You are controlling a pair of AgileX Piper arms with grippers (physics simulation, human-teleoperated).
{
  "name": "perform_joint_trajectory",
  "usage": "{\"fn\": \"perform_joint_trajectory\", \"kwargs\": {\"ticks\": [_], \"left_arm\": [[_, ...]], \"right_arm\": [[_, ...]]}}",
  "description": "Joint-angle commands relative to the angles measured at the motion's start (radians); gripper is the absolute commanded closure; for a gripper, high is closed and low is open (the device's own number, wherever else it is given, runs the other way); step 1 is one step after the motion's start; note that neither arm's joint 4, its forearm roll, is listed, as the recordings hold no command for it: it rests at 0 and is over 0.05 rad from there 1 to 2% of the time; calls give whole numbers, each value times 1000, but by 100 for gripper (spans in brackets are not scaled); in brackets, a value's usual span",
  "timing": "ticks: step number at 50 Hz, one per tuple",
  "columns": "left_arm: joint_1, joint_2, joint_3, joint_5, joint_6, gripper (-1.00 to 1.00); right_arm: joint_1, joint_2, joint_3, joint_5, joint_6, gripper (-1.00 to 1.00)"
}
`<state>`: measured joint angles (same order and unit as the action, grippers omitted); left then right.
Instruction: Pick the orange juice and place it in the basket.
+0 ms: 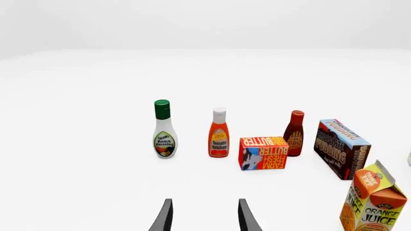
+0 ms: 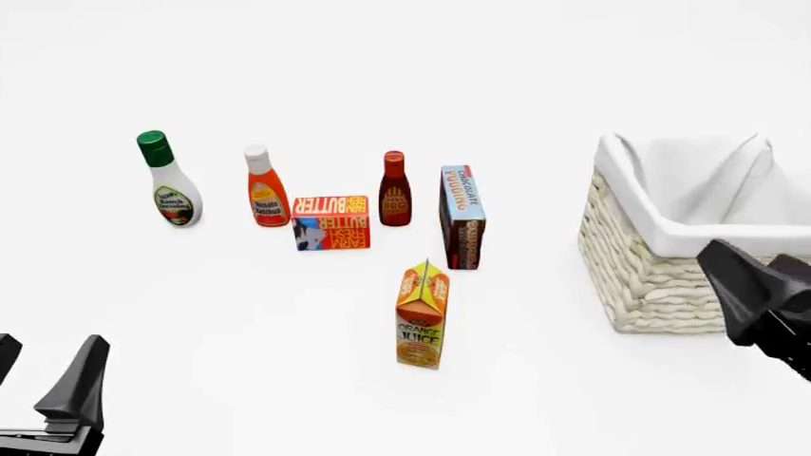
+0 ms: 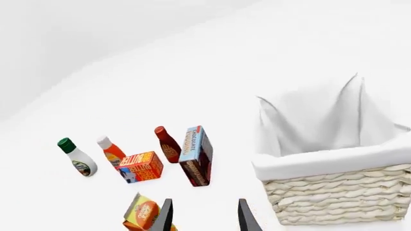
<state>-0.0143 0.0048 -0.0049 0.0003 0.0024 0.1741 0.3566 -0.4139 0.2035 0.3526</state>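
Observation:
The orange juice (image 2: 421, 318) is a tall orange and yellow gable-top carton standing upright near the middle of the table, alone in front of the other groceries. It also shows in the left wrist view (image 1: 376, 202) and partly in the right wrist view (image 3: 142, 214). The basket (image 2: 647, 275), cream wicker with a white cloth lining, stands to its right and appears again as the basket (image 3: 334, 190). My left gripper (image 2: 51, 347) is open at the near left, far from the carton; its fingers (image 1: 163, 216) hold nothing. My right gripper (image 2: 742, 285) hangs in front of the basket, its fingers (image 3: 245, 216) open and empty.
Behind the carton stands a row: a ranch dressing bottle (image 2: 169, 180), a ketchup bottle (image 2: 265, 188), a butter box (image 2: 330, 222), a dark red sauce bottle (image 2: 394, 190) and a chocolate pudding box (image 2: 462, 218).

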Motion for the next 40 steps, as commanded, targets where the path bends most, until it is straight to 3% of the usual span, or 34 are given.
{"fn": "perform_joint_trajectory", "kwargs": {"ticks": [1, 12, 13, 19, 40], "left_arm": [[0, 0, 0, 0, 0, -100], [0, 0, 0, 0, 0, -100], [0, 0, 0, 0, 0, -100], [0, 0, 0, 0, 0, -100], [0, 0, 0, 0, 0, -100]], "right_arm": [[56, 170, -64, 10, 113, -100], [152, 273, -134, 44, 212, -100], [172, 278, -135, 38, 254, -100], [214, 355, -187, 76, 316, -100], [280, 566, -431, 282, 403, -100]]}}
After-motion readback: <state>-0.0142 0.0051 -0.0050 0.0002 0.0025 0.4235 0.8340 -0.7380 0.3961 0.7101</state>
